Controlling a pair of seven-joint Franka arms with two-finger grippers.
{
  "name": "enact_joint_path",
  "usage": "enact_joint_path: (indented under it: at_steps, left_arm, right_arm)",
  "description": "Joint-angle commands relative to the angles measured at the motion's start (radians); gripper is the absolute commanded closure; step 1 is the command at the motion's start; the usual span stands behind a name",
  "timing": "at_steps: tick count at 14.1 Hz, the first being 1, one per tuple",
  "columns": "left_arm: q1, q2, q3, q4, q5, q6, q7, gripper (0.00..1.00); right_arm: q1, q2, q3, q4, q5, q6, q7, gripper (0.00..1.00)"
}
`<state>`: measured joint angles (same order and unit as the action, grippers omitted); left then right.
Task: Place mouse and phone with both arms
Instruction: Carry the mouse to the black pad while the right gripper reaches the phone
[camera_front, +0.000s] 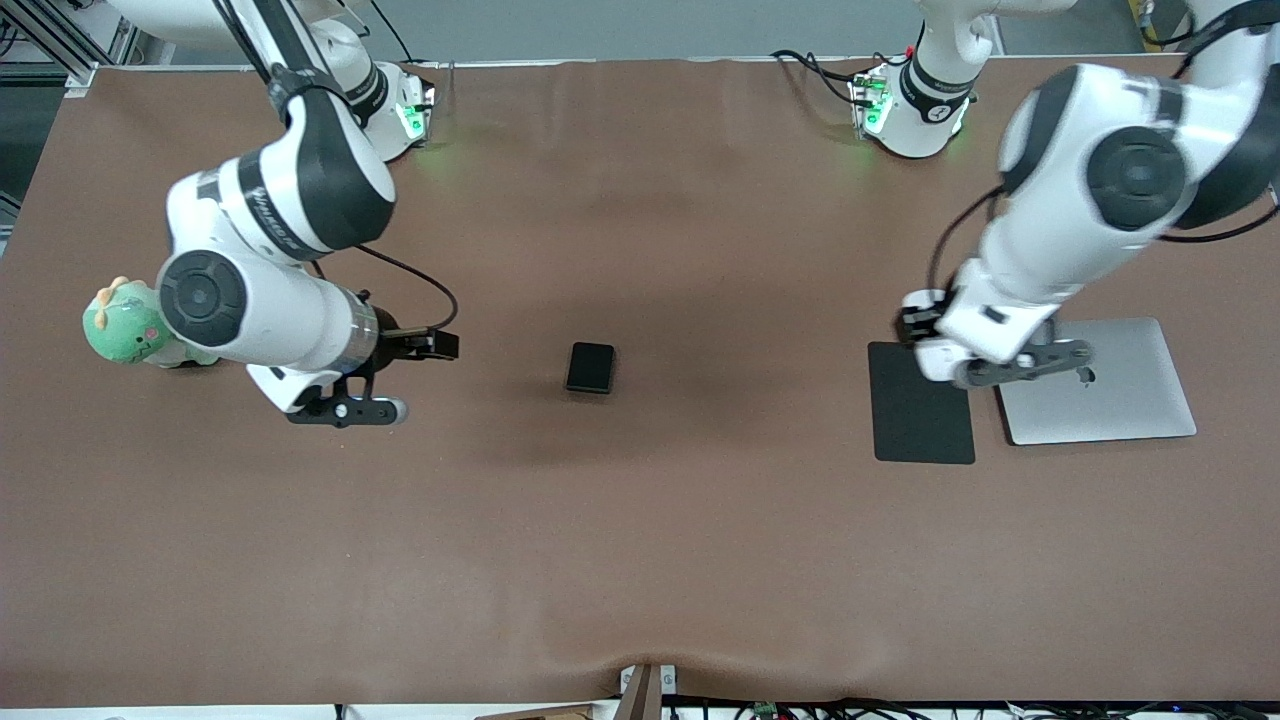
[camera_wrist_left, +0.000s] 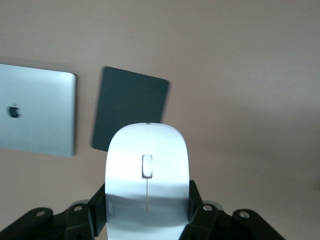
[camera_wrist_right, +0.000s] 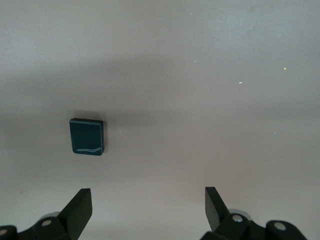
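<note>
Front view, 9 o'clock: green plush toy (camera_front: 128, 325) on the table (camera_front: 640, 560), partly hidden by the right arm. One of it.

Right gripper (camera_front: 345, 410) hovers over bare table just beside the toy, toward the middle. Right wrist view shows both fingers (camera_wrist_right: 79, 210) spread wide, nothing between them. Arm looks parked or just starting its approach.

Centre: phone (camera_front: 590, 367), one, flat on the table, untouched, well apart from both grippers.

3 o'clock: black mouse pad (camera_front: 921, 410), one, and just off its edge toward the left arm's end, a closed silver laptop (camera_front: 1110, 385), one. Left gripper (camera_front: 1020, 368) hangs over the gap between pad and laptop. Left wrist view: jaws clamped on the sides of the mouse (camera_wrist_left: 147, 182), one, held off the table.

Step, as judged: mouse is in transit, placement pending; phone not started. Next move calls for the left arm to lower, then release. Right arm needs to travel to the phone, line its fingers across the short sides, descend.

Two arms, two grippers.
</note>
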<state>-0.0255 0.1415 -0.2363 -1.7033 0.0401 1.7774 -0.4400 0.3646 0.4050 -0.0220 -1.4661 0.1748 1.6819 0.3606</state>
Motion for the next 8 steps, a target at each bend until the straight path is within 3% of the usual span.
enact_joint_path:
  at_steps: [1, 5, 7, 8]
  left_arm:
    - [0.061, -0.059, -0.011, -0.068, -0.029, 0.016, 0.053, 0.61]
    - [0.13, -0.057, -0.008, -0.073, -0.039, 0.019, 0.13, 0.61]
    - [0.118, -0.051, 0.035, -0.076, -0.049, 0.02, 0.187, 0.61]
    - [0.081, -0.049, 0.092, -0.078, -0.049, 0.022, 0.22, 0.61]
  right_arm:
    - [0.054, 0.037, -0.009, 0.003, 0.02, 0.039, 0.089, 0.0]
    - [0.125, 0.106, -0.009, -0.002, 0.018, 0.139, 0.179, 0.0]
    - [0.148, 0.133, -0.009, -0.002, 0.018, 0.163, 0.205, 0.0]
    - [0.164, 0.152, -0.009, -0.003, 0.018, 0.188, 0.207, 0.0]
